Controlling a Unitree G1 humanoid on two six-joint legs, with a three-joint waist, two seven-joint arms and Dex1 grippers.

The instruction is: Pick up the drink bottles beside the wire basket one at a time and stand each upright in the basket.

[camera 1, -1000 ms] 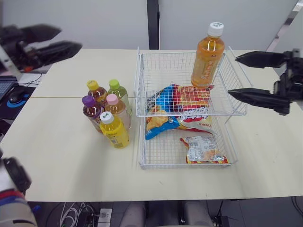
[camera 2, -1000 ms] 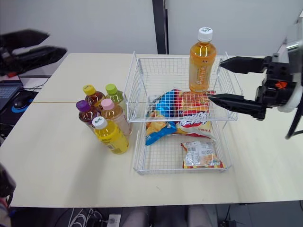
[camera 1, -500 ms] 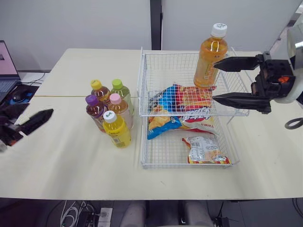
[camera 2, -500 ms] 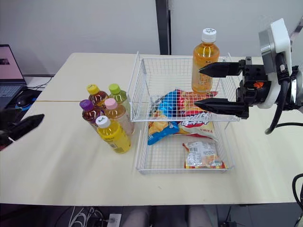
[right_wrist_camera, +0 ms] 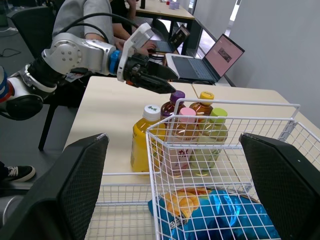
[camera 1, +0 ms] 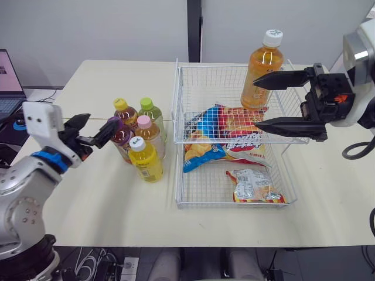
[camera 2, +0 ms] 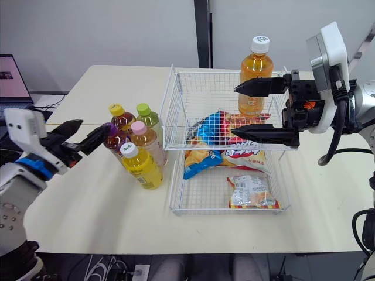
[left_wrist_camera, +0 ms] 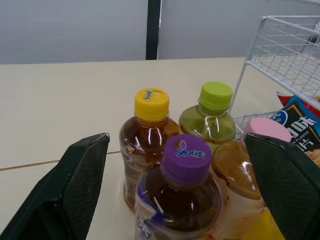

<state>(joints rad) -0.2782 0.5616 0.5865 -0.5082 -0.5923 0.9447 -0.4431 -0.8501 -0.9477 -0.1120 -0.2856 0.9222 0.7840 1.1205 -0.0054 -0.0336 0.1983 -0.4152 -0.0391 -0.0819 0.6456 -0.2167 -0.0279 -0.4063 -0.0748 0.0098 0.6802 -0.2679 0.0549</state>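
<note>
Left gripper [camera 1: 104,120] fingers wide, lined up on purple-capped bottle [left_wrist_camera: 177,200]. Neighbour bottles [camera 1: 146,133] crowd it at 12, 3, 5 o'clock, so we risk toppling them. Right gripper [camera 2: 234,108] fingers wide.

- Five drink bottles stand bunched at your left claw [camera 1: 104,120], one each in yellow cap [left_wrist_camera: 151,104], green cap [left_wrist_camera: 216,95], purple cap [left_wrist_camera: 186,152], pink cap [left_wrist_camera: 267,129] and white cap [camera 1: 136,143].
- One orange bottle [camera 1: 262,70] is just behind your right claw [camera 1: 255,105], so you have six bottles in all.
- One wire basket [camera 1: 179,126], with two tiers.
- Three snack bags you can make out under the right claw: a blue bag [camera 1: 202,140], a red bag [camera 1: 243,137] and a small packet [camera 1: 253,186].
</note>
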